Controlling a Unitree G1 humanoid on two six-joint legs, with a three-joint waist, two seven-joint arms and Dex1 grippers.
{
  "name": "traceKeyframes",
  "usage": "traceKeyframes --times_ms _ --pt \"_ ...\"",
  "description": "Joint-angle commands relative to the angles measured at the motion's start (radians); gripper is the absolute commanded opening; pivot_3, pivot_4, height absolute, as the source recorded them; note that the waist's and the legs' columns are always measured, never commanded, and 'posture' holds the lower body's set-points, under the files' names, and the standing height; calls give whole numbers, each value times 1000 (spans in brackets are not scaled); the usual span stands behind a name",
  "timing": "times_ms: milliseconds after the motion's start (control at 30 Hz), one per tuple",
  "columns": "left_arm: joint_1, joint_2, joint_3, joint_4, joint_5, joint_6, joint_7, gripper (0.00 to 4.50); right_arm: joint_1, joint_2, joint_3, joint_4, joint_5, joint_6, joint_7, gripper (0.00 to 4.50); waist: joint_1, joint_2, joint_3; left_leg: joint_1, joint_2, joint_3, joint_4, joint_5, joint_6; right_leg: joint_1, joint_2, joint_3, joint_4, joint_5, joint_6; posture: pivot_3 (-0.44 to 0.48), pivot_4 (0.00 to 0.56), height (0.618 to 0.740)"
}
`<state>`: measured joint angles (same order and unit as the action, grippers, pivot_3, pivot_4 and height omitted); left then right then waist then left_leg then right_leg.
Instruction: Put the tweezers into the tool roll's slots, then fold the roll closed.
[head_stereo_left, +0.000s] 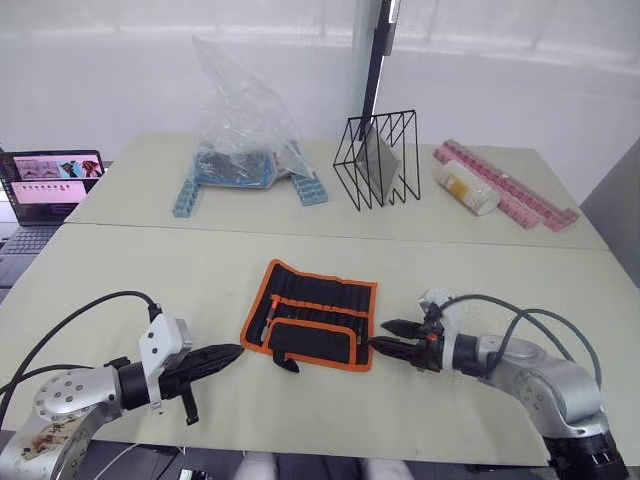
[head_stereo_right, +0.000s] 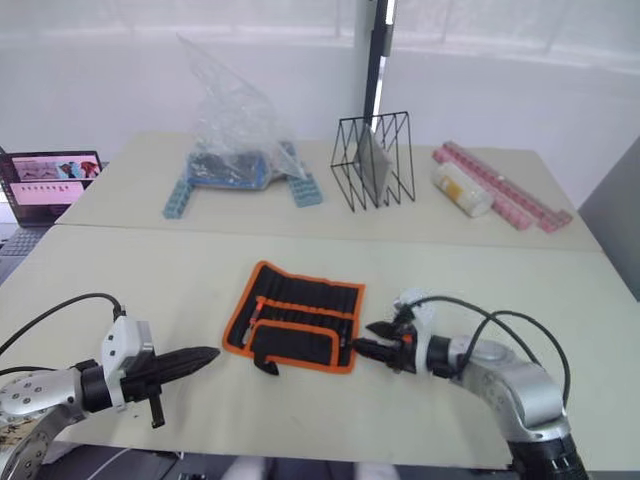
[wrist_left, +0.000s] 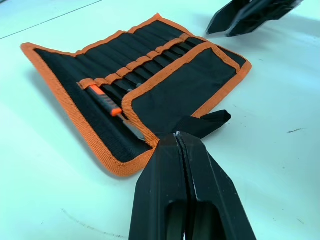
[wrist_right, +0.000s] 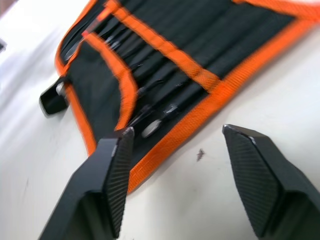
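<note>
The tool roll (head_stereo_left: 310, 316), black with orange edging, lies unrolled in the middle of the near table, its lower flap folded up over the slots (wrist_left: 145, 65). Slim black tweezers (wrist_right: 150, 92) sit tucked in the slots under an orange band, at the opposite end from an orange-handled tool (wrist_left: 104, 99). A short black strap (wrist_left: 212, 121) sticks out at the roll's near edge. My left gripper (head_stereo_left: 236, 352) is shut and empty, pointing at the roll's near left corner, just short of the strap. My right gripper (wrist_right: 176, 130) is open and empty, right at the roll's right edge.
On the far table stand a clear plastic bag (head_stereo_left: 240, 120) over blue blocks, a black wire rack (head_stereo_left: 378, 160), a white bottle (head_stereo_left: 468, 188) and pink strips (head_stereo_left: 515, 195). A laptop (head_stereo_left: 45, 190) sits off the left edge. A seam (head_stereo_left: 150, 228) joins the two tables.
</note>
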<state>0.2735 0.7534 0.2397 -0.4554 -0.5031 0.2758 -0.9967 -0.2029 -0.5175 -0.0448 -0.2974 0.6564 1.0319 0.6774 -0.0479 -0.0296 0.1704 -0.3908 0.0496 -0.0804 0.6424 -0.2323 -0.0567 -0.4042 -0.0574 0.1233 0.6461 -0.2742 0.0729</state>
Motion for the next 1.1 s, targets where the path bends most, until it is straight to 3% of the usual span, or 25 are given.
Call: traceKeyframes --times_ms 33,200,400,733,867,1100 --pt "1 -12 -11 -28 13 -43 -1 0 -37 20 -44 51 59 131 -52 2883 -1 0 0 0 0 0 0 0 0 0 0 0 0 0 0 0 150 718" --pt "-8 -33 -7 -33 6 -75 4 0 -65 58 -89 89 112 235 -94 2883 -1 -1 0 1 0 0 0 0 0 1 1 0 0 0 0 0 150 718" --pt "-24 -89 56 -27 -56 -149 2 0 -103 200 -142 114 190 330 -171 2883 -16 -1 -1 1 2 0 0 0 0 1 2 0 0 0 0 0 150 718" --pt "80 53 302 -78 -282 -14 -123 0 -117 252 -205 134 220 367 -231 2883 -24 0 0 1 2 0 -1 0 0 0 2 0 1 0 -1 0 150 718" --pt "124 84 364 -89 -322 31 -154 1194 -118 254 -209 142 225 367 -239 2936 -25 0 0 1 2 0 -1 0 0 0 2 0 1 0 -1 0 150 718" --pt "129 74 354 -74 -273 14 -167 3501 -117 256 -202 144 228 357 -244 704 -25 0 0 1 2 0 -2 0 0 -1 2 0 0 -1 -1 0 150 718"
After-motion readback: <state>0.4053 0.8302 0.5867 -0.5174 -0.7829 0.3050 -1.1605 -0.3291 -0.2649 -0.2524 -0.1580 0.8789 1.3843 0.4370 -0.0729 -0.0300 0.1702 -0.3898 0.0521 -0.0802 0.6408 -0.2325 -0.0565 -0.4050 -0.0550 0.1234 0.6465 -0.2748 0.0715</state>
